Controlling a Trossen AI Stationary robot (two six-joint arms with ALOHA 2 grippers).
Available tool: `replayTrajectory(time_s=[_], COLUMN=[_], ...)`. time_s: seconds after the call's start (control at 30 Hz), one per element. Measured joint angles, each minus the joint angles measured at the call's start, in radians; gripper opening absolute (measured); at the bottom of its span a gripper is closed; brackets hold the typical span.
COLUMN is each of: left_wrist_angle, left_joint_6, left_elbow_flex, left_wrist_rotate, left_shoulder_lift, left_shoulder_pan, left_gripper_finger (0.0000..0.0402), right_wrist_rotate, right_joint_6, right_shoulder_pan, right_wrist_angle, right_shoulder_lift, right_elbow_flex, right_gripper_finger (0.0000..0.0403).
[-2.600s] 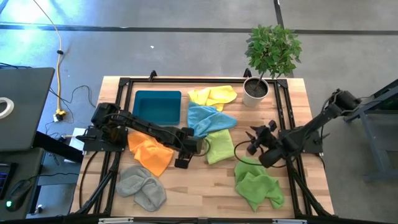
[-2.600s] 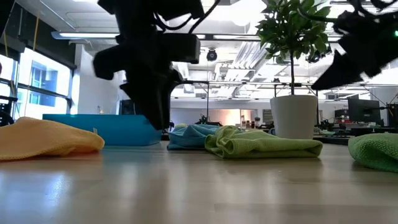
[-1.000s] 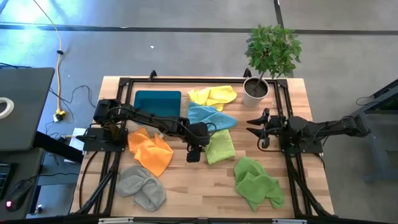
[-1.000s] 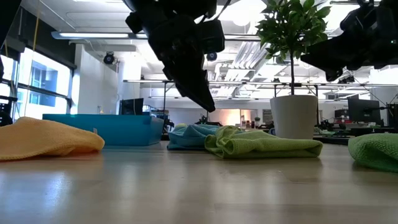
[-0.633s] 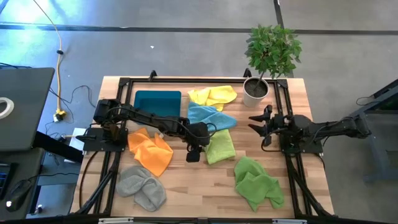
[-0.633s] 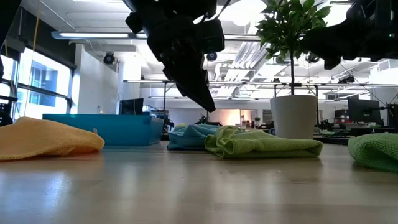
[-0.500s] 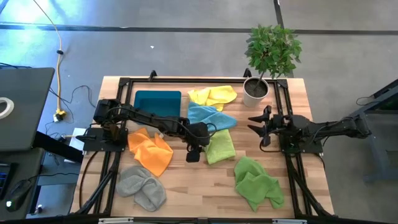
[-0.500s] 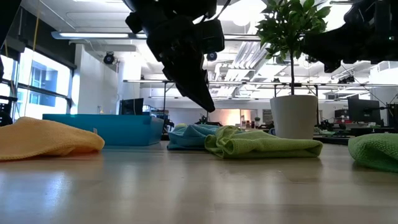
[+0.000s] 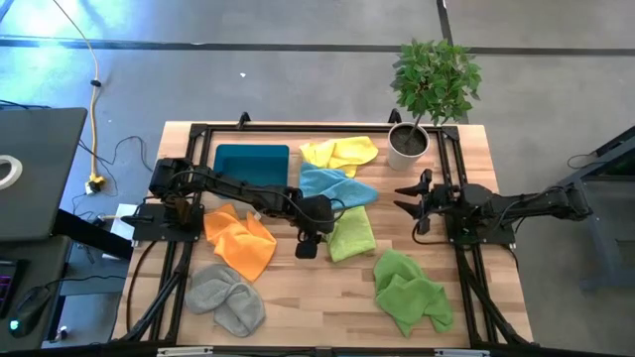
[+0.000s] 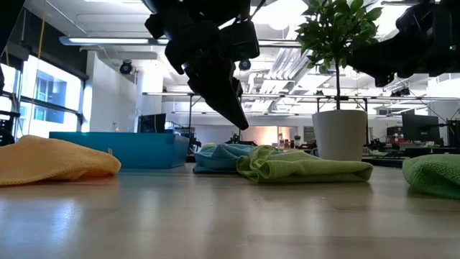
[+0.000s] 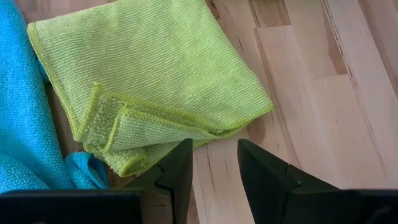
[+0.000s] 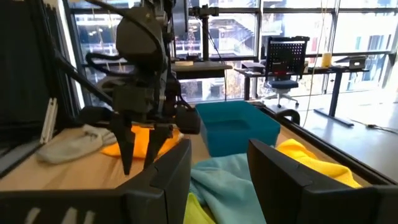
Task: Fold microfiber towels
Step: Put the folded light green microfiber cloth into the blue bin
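Six microfiber towels lie on the wooden table: yellow (image 9: 340, 152), light blue (image 9: 332, 188), light green (image 9: 349, 234), orange (image 9: 240, 238), grey (image 9: 226, 297) and brighter green (image 9: 410, 291). The light green towel (image 11: 149, 87) lies folded over, one edge against the blue towel (image 11: 18, 124). My left gripper (image 9: 306, 248) hangs open, slanting down over bare wood just beside that towel's near corner (image 11: 214, 168). My right gripper (image 9: 409, 203) is open and level above the table's right part (image 12: 217, 180), pointing toward the left arm.
A dark teal tray (image 9: 251, 169) stands at the far left, behind the orange towel. A potted plant (image 9: 408, 146) stands at the far right corner. Bare wood (image 9: 317, 297) shows along the near edge between the grey and brighter green towels.
My right gripper has risen and tilted up from slanting down to level above the table. The towels lie as before.
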Motion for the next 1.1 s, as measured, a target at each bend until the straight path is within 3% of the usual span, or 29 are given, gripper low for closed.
replayTrajectory(time_s=[0.23, 0.5, 0.93, 1.1], left_wrist_angle=[0.0, 0.0, 0.0, -0.004], left_joint_6=[0.0, 0.0, 0.001, 0.076], left_elbow_flex=[0.0, 0.0, 0.0, 0.0], left_wrist_rotate=[-0.002, -0.002, -0.002, -0.002], left_shoulder_lift=[0.0, 0.0, 0.0, 0.0], left_shoulder_pan=[0.0, 0.0, 0.0, -0.001], left_gripper_finger=[0.0117, 0.0117, 0.0117, 0.0117], right_wrist_rotate=[0.042, 0.284, 0.245, 0.3], right_joint_6=[0.033, 0.062, -0.032, 0.098], right_shoulder_pan=[0.0, 0.0, 0.0, 0.0], right_wrist_angle=[0.007, 0.177, 0.114, -0.006], right_shoulder_lift=[0.0, 0.0, 0.039, 0.039], right_elbow_flex=[0.0, 0.0, 0.0, 0.0], right_gripper_finger=[0.0149, 0.0149, 0.0149, 0.0149])
